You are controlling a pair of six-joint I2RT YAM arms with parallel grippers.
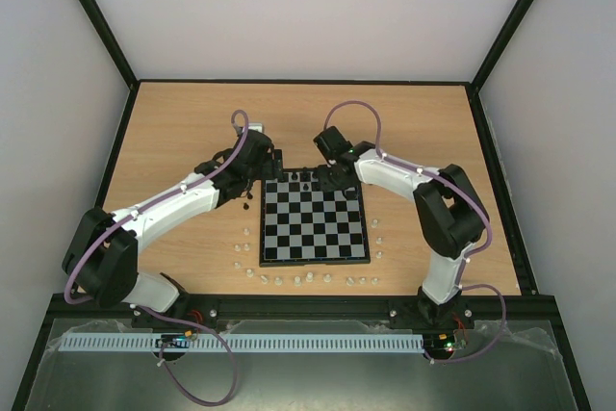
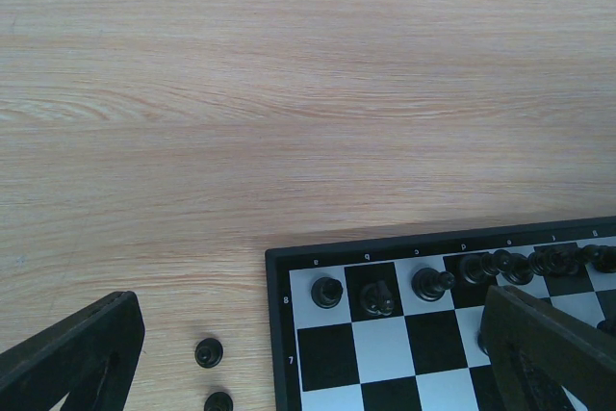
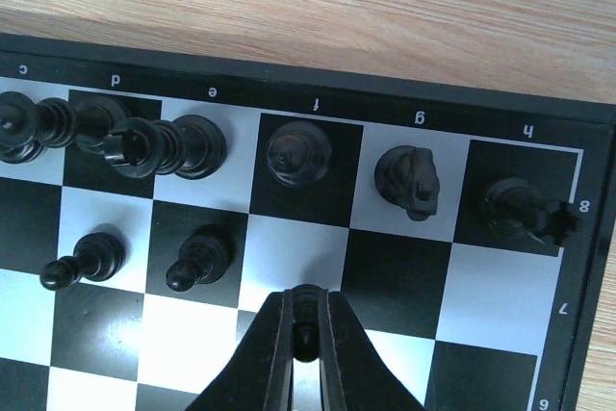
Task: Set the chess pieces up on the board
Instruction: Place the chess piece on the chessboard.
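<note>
The board [image 1: 315, 261] lies mid-table. Black chess pieces stand along its far row: a rook [image 2: 327, 291], knight [image 2: 378, 297] and bishop [image 2: 431, 283] at the left corner, and a bishop [image 3: 298, 154], knight [image 3: 409, 180] and rook [image 3: 520, 209] at the right. Two pawns [image 3: 197, 257] stand in the second row. My right gripper [image 3: 306, 324] is shut on a black pawn [image 3: 306, 307] over a light second-row square in front of the bishop. My left gripper [image 2: 308, 363] hangs open above the board's left far corner [image 2: 274, 334], holding nothing. Two black pawns [image 2: 209, 352] sit on the wood beside it.
Small white pieces [image 1: 246, 231] are scattered on the table to the left, the right [image 1: 378, 238] and along the near edge [image 1: 298, 279] of the board. Bare wooden tabletop [image 1: 308, 122] stretches beyond the board. Black frame rails [image 1: 308, 307] edge the table.
</note>
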